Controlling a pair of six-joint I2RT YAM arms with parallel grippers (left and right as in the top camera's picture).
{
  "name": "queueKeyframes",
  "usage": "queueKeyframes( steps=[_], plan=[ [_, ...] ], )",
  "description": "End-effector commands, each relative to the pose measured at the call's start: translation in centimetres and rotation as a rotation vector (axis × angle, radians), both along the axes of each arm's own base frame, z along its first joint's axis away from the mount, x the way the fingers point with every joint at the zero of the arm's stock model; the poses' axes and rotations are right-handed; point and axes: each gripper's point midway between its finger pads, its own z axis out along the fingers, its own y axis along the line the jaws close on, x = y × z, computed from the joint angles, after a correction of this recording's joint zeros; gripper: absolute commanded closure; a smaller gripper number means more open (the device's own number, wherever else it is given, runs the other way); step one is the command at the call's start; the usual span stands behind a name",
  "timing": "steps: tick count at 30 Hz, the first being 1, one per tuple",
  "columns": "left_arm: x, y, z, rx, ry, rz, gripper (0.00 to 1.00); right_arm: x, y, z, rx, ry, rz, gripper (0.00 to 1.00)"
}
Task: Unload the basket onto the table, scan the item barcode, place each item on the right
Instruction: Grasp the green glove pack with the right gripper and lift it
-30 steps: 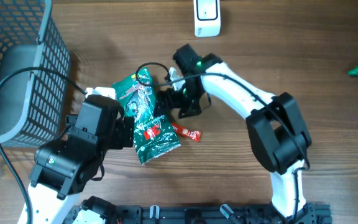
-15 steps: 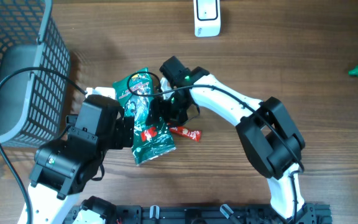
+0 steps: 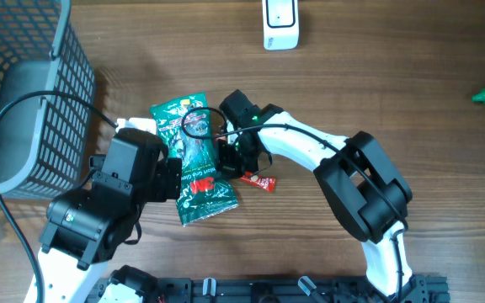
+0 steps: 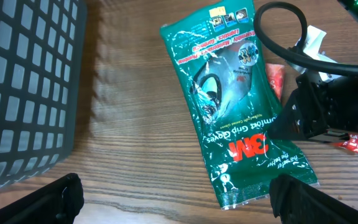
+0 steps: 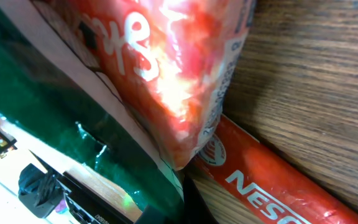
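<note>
Green 3M packet (image 3: 194,160) lies flat, right gripper (image 3: 230,158) at its right edge.

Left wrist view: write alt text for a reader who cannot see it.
A glossy green 3M plastic packet lies on a brown wooden table, the black right gripper closed at its right edge. A dark plastic lattice basket stands left; a red sachet lies right.
</note>
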Motion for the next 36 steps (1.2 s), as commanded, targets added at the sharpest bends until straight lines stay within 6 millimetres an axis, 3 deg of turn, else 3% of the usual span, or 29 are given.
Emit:
queueKeyframes(
  steps=[1,5,9,12,16,18,21,24,28,32,36],
  plan=[
    [0.1,0.1,0.1,0.012,-0.006,-0.006,0.0,1.1,-0.9,2.8,-0.004,-0.053,-0.039,0.96],
    [0.1,0.1,0.1,0.012,-0.006,-0.006,0.0,2.7,-2.5,7.3,0.038,-0.12,-0.091,0.96],
    [0.1,0.1,0.1,0.012,-0.006,-0.006,0.0,3.7,-4.7,10.5,0.057,-0.165,-0.131,0.95],
    [0.1,0.1,0.1,0.012,-0.006,-0.006,0.0,3.9,-7.8,10.9,-0.022,-0.148,-0.195,0.96],
    [0.1,0.1,0.1,0.012,-0.006,-0.006,0.0,4.3,-13.1,9.2,-0.278,-0.15,-0.314,0.96],
    [0.1,0.1,0.1,0.012,-0.006,-0.006,0.0,4.3,-15.5,9.3,-0.385,-0.165,-0.379,0.96],
    [0.1,0.1,0.1,0.012,-0.006,-0.006,0.0,5.0,-19.2,11.5,-0.515,-0.268,-0.468,0.96],
    [0.1,0.1,0.1,0.012,-0.006,-0.006,0.0,5.4,-22.7,16.1,-0.623,-0.424,-0.549,0.96],
    [0.1,0.1,0.1,0.012,-0.006,-0.006,0.0,4.3,-25.1,19.6,-0.693,-0.5,-0.566,0.95],
    [0.1,0.1,0.1,0.012,-0.006,-0.006,0.0,2.6,-28.9,19.7,-0.908,-0.484,-0.587,0.95],
    [0.1,0.1,0.1,0.012,-0.006,-0.006,0.0,1.4,-29.9,19.5,-0.973,-0.43,-0.65,0.96]
  ],
)
